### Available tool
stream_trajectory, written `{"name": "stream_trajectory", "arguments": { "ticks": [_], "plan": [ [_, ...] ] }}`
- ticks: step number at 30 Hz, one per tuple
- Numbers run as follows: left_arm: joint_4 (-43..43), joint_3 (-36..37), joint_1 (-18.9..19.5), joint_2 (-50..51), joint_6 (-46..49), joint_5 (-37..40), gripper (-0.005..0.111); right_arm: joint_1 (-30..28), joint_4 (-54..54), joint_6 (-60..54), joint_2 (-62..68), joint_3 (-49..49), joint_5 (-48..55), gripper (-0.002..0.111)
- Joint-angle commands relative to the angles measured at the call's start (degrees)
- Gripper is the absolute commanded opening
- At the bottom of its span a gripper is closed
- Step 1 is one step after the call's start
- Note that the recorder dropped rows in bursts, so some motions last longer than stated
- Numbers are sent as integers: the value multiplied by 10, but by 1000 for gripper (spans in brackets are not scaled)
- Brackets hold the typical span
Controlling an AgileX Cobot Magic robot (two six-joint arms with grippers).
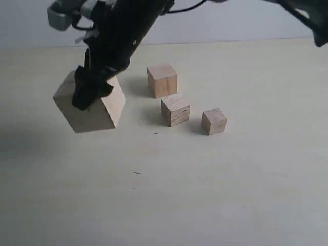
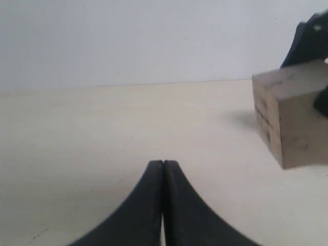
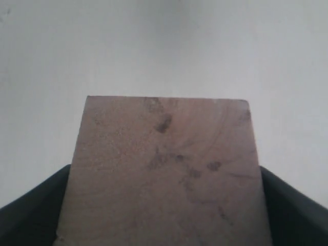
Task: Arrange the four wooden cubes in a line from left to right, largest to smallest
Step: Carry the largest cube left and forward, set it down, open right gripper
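My right gripper (image 1: 92, 91) reaches across to the left of the exterior view and is shut on the largest wooden cube (image 1: 98, 111). It holds the cube tilted, a little above the table. In the right wrist view this cube (image 3: 164, 133) shows dark marks and fills the space between the black fingers (image 3: 36, 205) of the right gripper (image 3: 165, 177). My left gripper (image 2: 163, 163) is shut on nothing; from its view the held cube (image 2: 294, 123) hangs off to one side. On the table rest the second cube (image 1: 162, 80), the third cube (image 1: 176, 109) and the smallest cube (image 1: 214, 121).
The pale table (image 1: 205, 195) stretches wide in front of the cubes, with a light wall behind. A dark piece of arm (image 1: 312, 18) shows at the top right corner of the exterior view.
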Motion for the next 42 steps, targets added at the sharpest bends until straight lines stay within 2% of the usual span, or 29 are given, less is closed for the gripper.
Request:
{"name": "stream_trajectory", "arguments": {
  "ticks": [1, 4, 15, 23, 25, 26, 27, 28, 29, 30, 33, 36, 42],
  "plan": [
    [-5, 0, 1, -4, -2, -2, 0, -1, 77, -102, 28, 37, -27, 1],
    [-5, 0, 1, -4, -2, -2, 0, -1, 92, -136, 59, 41, -38, 1],
    [-5, 0, 1, -4, -2, -2, 0, -1, 108, -141, 119, 41, -65, 1],
    [-5, 0, 1, -4, -2, -2, 0, 11, 70, -141, 120, 41, -78, 2],
    [-5, 0, 1, -4, -2, -2, 0, 32, 32, -119, 120, 41, -115, 11],
    [-5, 0, 1, -4, -2, -2, 0, 45, 4, -96, 120, 41, -137, 20],
    [-5, 0, 1, -4, -2, -2, 0, 49, -6, -88, 120, 41, -142, 24],
    [-5, 0, 1, -4, -2, -2, 0, 54, -20, -80, 120, 41, -146, 36],
    [-5, 0, 1, -4, -2, -2, 0, 55, -21, -80, 120, 41, -146, 42],
    [-5, 0, 1, -4, -2, -2, 0, 55, -32, -78, 120, 41, -142, 52],
    [-5, 0, 1, -4, -2, -2, 0, 55, -37, -77, 120, 41, -118, 67],
    [-5, 0, 1, -4, -2, -2, 0, 55, -37, -77, 118, 41, -95, 75],
    [-5, 0, 1, -4, -2, -2, 0, 55, -105, -42, 115, 41, -48, 75]
  ]
}}
